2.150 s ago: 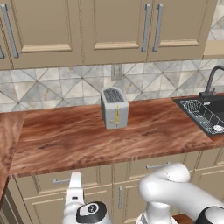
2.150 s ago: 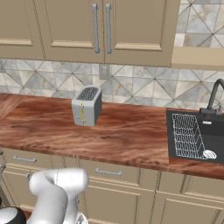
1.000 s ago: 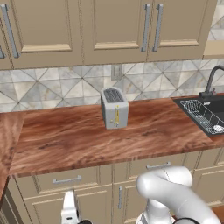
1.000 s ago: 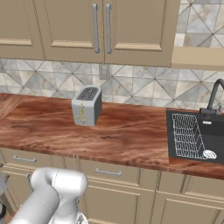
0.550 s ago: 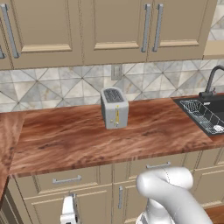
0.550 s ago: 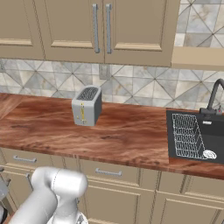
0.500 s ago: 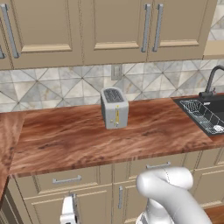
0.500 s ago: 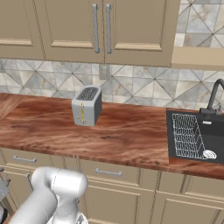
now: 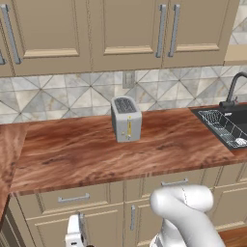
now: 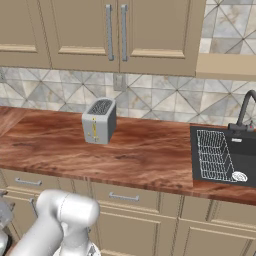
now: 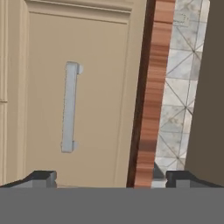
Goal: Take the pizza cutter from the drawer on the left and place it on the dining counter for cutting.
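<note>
a silver toaster (image 9: 126, 118) stands upright on the wood-grain counter (image 9: 87, 149), near its back edge. behind the toaster a wall outlet (image 9: 128, 79) sits in the grey triangle-patterned tile backsplash (image 9: 58, 99), and above the toaster hang beige upper cabinets (image 9: 125, 29) with vertical silver bar handles. well to the right of the toaster a black sink (image 10: 222, 155) is set into the counter, with a wire dish rack (image 10: 214, 154) inside it and a dark faucet (image 10: 242, 114) rising at its back.
</note>
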Tool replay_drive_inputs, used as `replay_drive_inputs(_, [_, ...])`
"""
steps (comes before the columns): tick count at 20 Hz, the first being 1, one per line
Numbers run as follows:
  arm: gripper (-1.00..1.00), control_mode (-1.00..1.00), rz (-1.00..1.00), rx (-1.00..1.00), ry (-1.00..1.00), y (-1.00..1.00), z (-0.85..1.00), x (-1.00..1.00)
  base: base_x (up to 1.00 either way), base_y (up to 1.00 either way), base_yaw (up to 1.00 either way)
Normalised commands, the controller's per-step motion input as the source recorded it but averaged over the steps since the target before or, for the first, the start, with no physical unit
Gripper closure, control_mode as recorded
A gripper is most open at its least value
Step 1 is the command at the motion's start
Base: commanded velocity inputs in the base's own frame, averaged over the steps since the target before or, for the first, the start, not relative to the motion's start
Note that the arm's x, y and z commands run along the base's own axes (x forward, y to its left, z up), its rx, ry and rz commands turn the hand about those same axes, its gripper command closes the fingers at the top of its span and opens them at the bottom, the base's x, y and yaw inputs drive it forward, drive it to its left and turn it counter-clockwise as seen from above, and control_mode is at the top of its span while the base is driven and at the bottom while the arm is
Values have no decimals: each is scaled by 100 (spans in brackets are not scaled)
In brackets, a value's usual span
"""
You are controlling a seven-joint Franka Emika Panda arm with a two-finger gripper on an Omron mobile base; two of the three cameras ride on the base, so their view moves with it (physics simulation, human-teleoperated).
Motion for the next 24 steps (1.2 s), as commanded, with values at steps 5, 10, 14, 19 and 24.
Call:
replay_drive_inputs(5, [-100, -100, 0, 0, 0, 1, -10, 26, 0, 0, 0])
replay_drive_inputs(10, [-100, -100, 0, 0, -1, 1, -11, 30, 0, 0, 0])
replay_drive_inputs(14, [-100, -100, 0, 0, 0, 2, -16, 32, 0, 0, 0])
replay_drive_inputs(19, [-100, -100, 0, 0, 0, 5, -19, 26, 0, 0, 0])
replay_drive_inputs(24, [-100, -100, 0, 0, 0, 19, -17, 19, 0, 0, 0])
